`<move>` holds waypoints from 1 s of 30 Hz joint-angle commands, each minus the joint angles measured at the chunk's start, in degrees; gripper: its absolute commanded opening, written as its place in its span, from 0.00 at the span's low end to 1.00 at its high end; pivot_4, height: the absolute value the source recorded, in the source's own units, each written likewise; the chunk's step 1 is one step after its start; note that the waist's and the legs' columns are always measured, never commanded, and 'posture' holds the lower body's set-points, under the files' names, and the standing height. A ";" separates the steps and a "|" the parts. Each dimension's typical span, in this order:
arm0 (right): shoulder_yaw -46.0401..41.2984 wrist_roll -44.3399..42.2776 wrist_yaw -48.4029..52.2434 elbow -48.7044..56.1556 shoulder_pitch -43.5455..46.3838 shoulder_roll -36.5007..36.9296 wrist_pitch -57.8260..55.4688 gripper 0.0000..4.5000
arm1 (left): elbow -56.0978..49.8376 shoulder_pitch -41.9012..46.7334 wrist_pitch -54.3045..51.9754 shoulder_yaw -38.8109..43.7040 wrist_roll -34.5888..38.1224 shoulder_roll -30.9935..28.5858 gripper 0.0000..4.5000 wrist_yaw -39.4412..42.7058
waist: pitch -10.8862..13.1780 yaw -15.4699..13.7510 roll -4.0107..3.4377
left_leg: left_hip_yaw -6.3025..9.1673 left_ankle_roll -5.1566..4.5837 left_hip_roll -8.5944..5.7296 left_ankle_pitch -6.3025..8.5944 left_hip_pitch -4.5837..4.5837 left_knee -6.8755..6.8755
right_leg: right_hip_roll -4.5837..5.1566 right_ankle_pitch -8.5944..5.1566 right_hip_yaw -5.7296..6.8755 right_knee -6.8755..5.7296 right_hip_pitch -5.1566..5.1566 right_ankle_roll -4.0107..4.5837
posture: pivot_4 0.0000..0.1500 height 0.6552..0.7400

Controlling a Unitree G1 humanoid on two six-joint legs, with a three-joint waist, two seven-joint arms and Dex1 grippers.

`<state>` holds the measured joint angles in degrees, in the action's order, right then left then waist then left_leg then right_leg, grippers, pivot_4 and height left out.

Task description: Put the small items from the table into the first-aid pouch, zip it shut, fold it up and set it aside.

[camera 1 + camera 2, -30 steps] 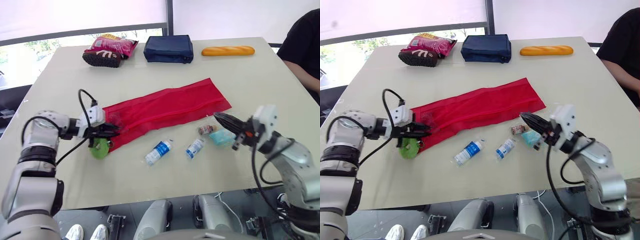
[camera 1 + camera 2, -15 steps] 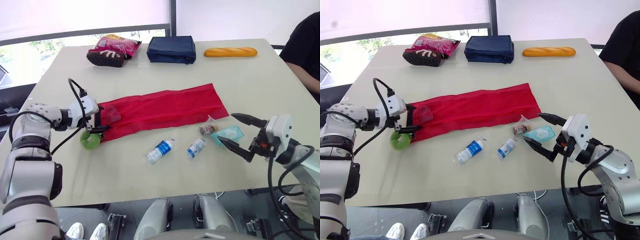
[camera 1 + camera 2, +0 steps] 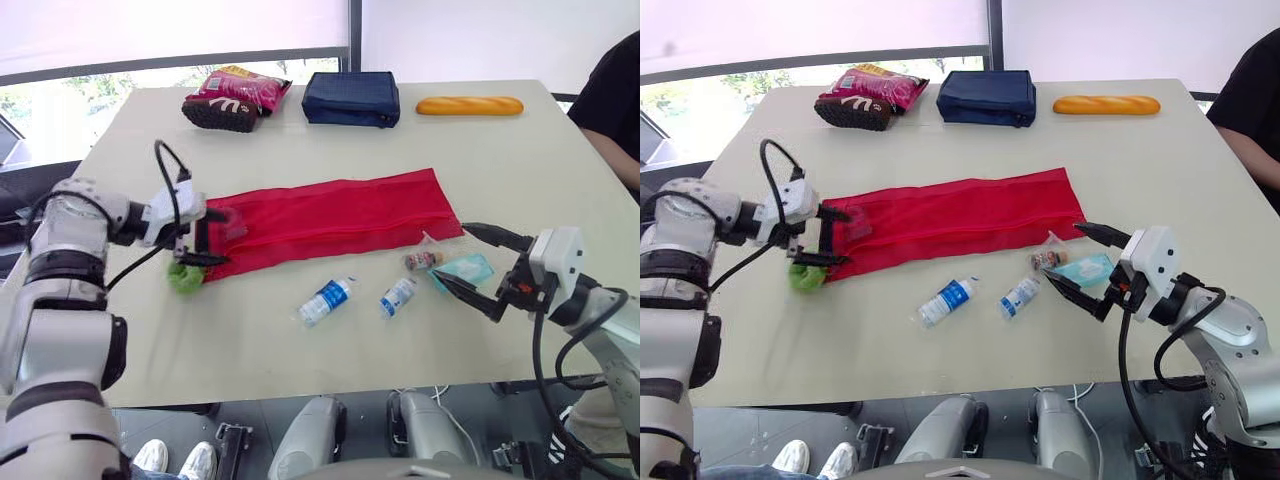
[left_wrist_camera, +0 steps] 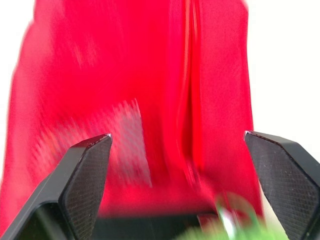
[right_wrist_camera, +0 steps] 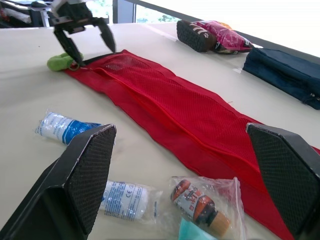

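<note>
Pale beige surface point(image 3: 520, 170) under a bright window point(image 3: 60, 92), and the red first-aid pouch point(image 3: 330, 215) lies unfolded flat across the middle, a long mesh strip running from my left to my right, nothing tucked inside that I can make out. My left pincer point(image 3: 225, 237) is at the pouch's left end, fingers spread wide and gripping nothing; the wrist view has red mesh between the two tips. Right at that end sits the green roll point(image 3: 185, 277), on the surface outside the pouch. Nearer to me on bare surface lie two white-and-blue wrapped items, the larger pack point(image 3: 327, 300) and the smaller pack point(image 3: 398, 296), near each other but apart. To their right the clear bag point(image 3: 423, 260), with something small and brown inside, lies by the pouch's near right corner, and the teal packet point(image 3: 462, 270) is just beside it. My right pincer point(image 3: 450, 250) is wide as well and empty, held well above the table, tips pointing toward the bag; they touch nothing. Along the far edge sit a pink snack bag point(image 3: 235, 97), a navy case point(image 3: 350, 98) and a bread loaf point(image 3: 469, 105). A person's dark sleeve point(image 3: 615, 110) shows at my right.
</note>
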<state>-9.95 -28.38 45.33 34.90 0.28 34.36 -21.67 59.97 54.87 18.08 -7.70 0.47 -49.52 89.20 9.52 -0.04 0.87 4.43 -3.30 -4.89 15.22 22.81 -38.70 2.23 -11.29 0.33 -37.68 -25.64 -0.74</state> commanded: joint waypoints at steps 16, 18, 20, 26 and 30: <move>-1.01 -1.79 -5.22 4.77 0.18 1.26 -2.16 0.99 | -2.23 2.96 3.76 -7.39 -11.49 17.41 1.00 -23.67 | -0.01 -0.69 0.04 | -0.02 0.01 0.01 -0.01 0.03 -0.11 | -0.06 0.01 -0.07 -0.05 -0.02 0.00 | 1.00 0.99; -1.50 -2.11 -5.68 5.64 -0.68 1.63 -2.62 0.99 | -0.34 4.22 4.46 -7.10 -11.43 17.36 1.00 -23.63 | -0.02 -0.76 0.05 | -0.03 0.01 0.01 0.00 0.03 -0.14 | -0.05 0.01 -0.06 -0.05 0.00 0.00 | 1.00 0.99; -2.13 -2.19 -6.19 6.23 -1.51 1.90 -2.89 0.99 | 0.62 4.90 4.95 -6.83 -11.27 16.89 1.00 -22.35 | -0.02 -0.74 0.04 | -0.03 0.00 0.01 0.00 0.03 -0.14 | -0.05 0.01 -0.06 -0.05 0.00 0.00 | 1.00 0.99; -1.52 -2.04 -7.67 6.32 -0.86 1.86 -3.21 1.00 | 2.38 5.23 4.85 -7.07 -12.25 16.55 0.82 -21.96 | -0.02 -0.63 0.04 | -0.03 0.00 0.01 0.00 0.02 -0.14 | -0.06 0.01 -0.06 -0.08 0.00 0.00 | 1.00 0.99; -0.50 -1.58 -8.10 5.83 0.26 1.87 -3.25 1.00 | 2.80 5.13 4.47 -6.79 -12.19 17.49 0.41 -21.92 | -0.02 -0.69 0.05 | -0.03 0.00 0.01 0.00 0.02 -0.17 | -0.06 0.01 -0.05 -0.08 0.01 0.00 | 1.00 0.99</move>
<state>-10.15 -29.68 37.62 39.23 -0.17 35.72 -24.94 62.33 59.46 22.84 -14.74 -11.76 -31.83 67.49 9.50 -0.73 0.91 4.40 -3.30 -4.88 15.22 22.83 -38.88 2.17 -11.28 0.28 -37.76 -25.63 -0.75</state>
